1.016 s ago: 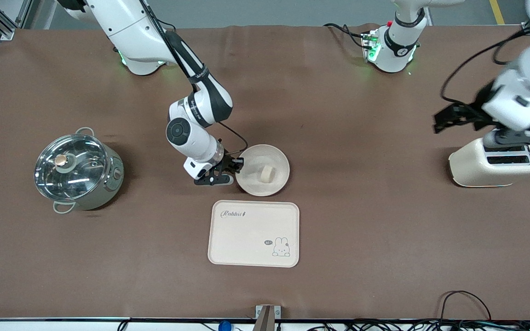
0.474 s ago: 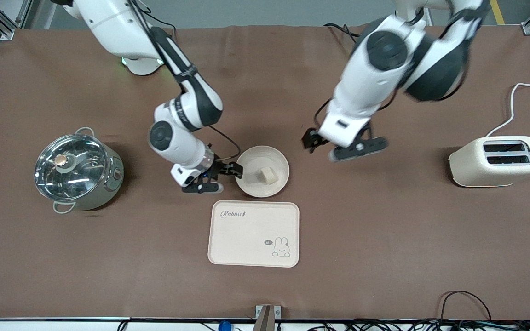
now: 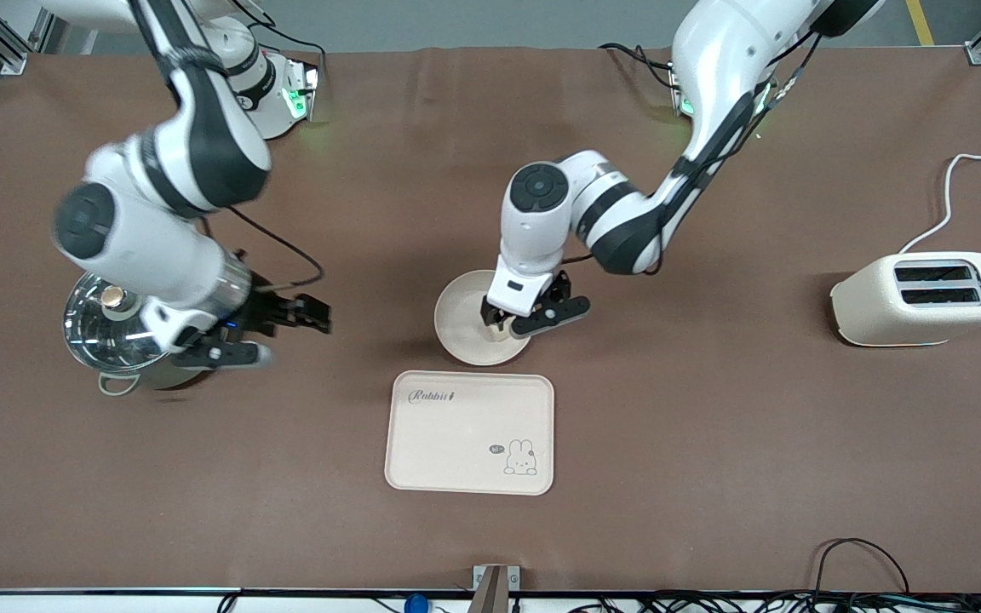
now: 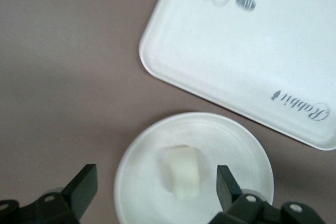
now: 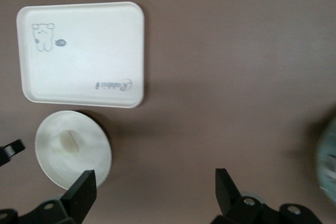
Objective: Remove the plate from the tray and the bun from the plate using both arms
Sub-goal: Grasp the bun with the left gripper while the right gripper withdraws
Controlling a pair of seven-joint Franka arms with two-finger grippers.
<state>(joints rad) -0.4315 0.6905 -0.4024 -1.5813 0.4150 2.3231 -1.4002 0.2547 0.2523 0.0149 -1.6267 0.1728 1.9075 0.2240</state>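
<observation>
White black-banded arms (image 3: 593,204), black cables

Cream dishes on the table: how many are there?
2. The round plate holds the bun, under the open left hand. The tray lies nearer the front camera.

rabbit tray (image 3: 469,432) nearest front camera – lidded pot (image 3: 129,336) at right arm's end – toaster (image 3: 920,298) on left arm's side

Your front camera looks steeply down across the whole bench (image 3: 712,426) toward the arm bases, while both wrist cameras face downward, the left one close, the right one higher, sharing the plate (image 4: 136,182) and tray (image 5: 105,51).
</observation>
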